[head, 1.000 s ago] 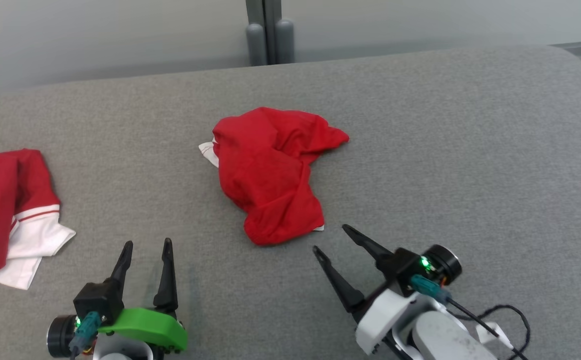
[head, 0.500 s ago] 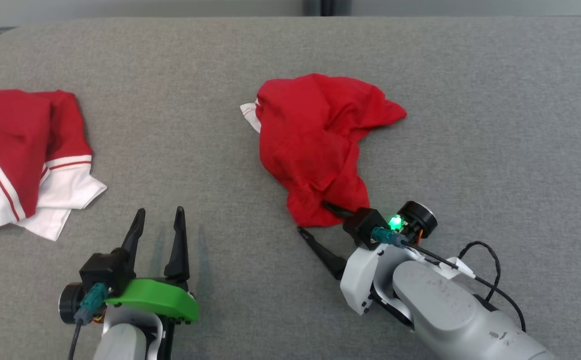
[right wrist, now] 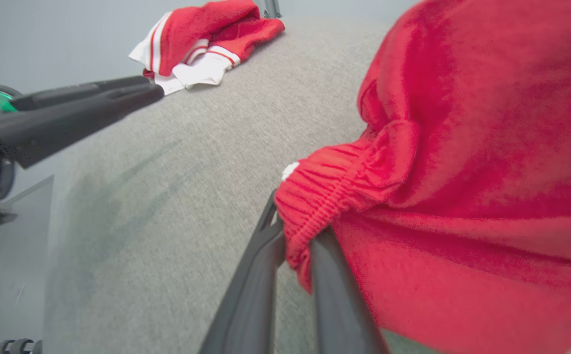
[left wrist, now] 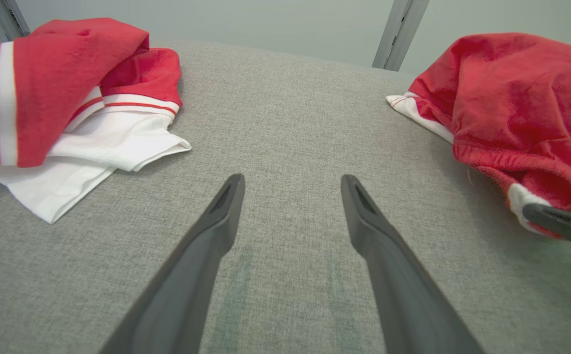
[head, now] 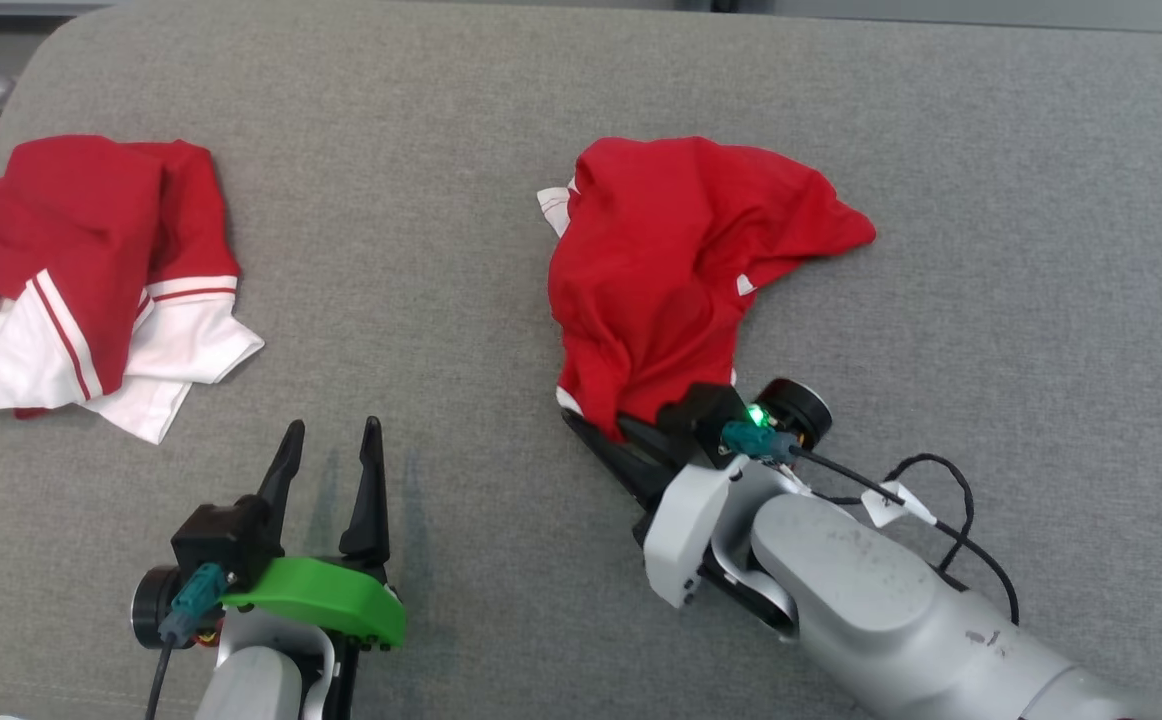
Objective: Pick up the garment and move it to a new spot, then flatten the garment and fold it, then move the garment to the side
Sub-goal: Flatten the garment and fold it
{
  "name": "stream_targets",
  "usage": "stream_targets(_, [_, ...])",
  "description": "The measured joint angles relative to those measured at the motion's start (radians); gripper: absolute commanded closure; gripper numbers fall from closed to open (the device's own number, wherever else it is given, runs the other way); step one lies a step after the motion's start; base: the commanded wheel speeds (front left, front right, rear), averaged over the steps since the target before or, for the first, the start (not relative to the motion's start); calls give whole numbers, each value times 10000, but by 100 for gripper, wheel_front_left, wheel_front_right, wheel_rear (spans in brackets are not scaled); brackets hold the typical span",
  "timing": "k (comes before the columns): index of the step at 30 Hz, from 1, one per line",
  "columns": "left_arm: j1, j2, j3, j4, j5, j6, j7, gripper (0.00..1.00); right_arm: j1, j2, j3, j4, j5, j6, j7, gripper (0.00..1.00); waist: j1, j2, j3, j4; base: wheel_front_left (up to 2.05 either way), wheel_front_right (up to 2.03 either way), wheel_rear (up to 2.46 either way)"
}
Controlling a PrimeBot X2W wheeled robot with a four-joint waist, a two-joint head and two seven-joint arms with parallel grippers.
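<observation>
At the far left of the grey cushion [head: 441, 150] lies a crumpled red-and-white garment [head: 91, 270], well apart from both arms. Next comes the left gripper [head: 332, 428], its 2 fingers spread and holding nothing, low over bare fabric. Well to its right, the red garment [head: 681, 250] sits bunched near the middle of the cushion. Its long axis runs from the near end up toward the far right. The right gripper [head: 601, 432] is at this near end, its 2 fingers pinched on the elastic hem [right wrist: 315, 196]. So the right arm is the nearer one and the cloth lies ahead of it. I judge a lift would trail the rest behind.
</observation>
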Motion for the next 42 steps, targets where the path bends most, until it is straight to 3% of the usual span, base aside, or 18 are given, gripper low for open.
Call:
stream_targets(6, [265, 0, -25, 234, -92, 0, 0, 0, -832, 27, -328, -2782, 1513, 0, -4, 100, 0, 0, -537, -9, 0, 0, 0])
stream_targets(13, [550, 2, 31, 454, 10, 0, -2, 0, -1579, 36, -2495, -5336, 2763, 0, -8, 100, 0, 0, -1037, -137, 0, 0, 0])
stream_targets(16, [659, 0, 107, 491, 17, 0, 0, 0, -1369, 19, -3208, -5273, 2556, 0, -21, 100, 0, 0, -1103, -345, 0, 0, 0])
stream_targets(22, [661, -2, 84, 497, 81, 0, 0, 0, 446, 27, -4475, -3498, 976, 0, -21, 100, 0, 0, -1059, -879, 0, 0, 0])
stream_targets(23, [656, -4, 67, 493, 81, 0, 0, 0, 873, 23, -4824, -3112, 654, 0, -17, 93, 0, 0, -1042, -972, 0, 0, 0])
stream_targets(24, [650, -4, 77, 493, 81, 0, 0, 0, 1302, 17, -5179, -2754, 253, 0, -17, 75, 0, 0, -1026, -1065, 0, 0, 0])
stream_targets(25, [643, -2, 69, 489, 81, 0, 0, 0, 1688, 15, -5601, -2429, -77, 0, -17, 33, 0, 0, -1010, -1152, 0, 0, 0])
stream_targets(26, [632, -2, 46, 466, 94, 0, 0, 0, 2320, 15, -6431, -2023, -598, 0, -17, 0, 0, 0, -980, -1304, 0, 0, 0])
stream_targets(33, [603, -6, 107, 449, 282, 0, 0, 0, 3565, 15, -8360, -1956, -1816, 0, -17, 0, 0, 0, -898, -1770, 0, 0, 0])
stream_targets(42, [635, -6, 136, 481, 360, 0, 0, 0, 4080, 19, -8723, -3283, -3114, 0, -19, 0, 0, 0, -1101, -2064, 0, 0, 0])
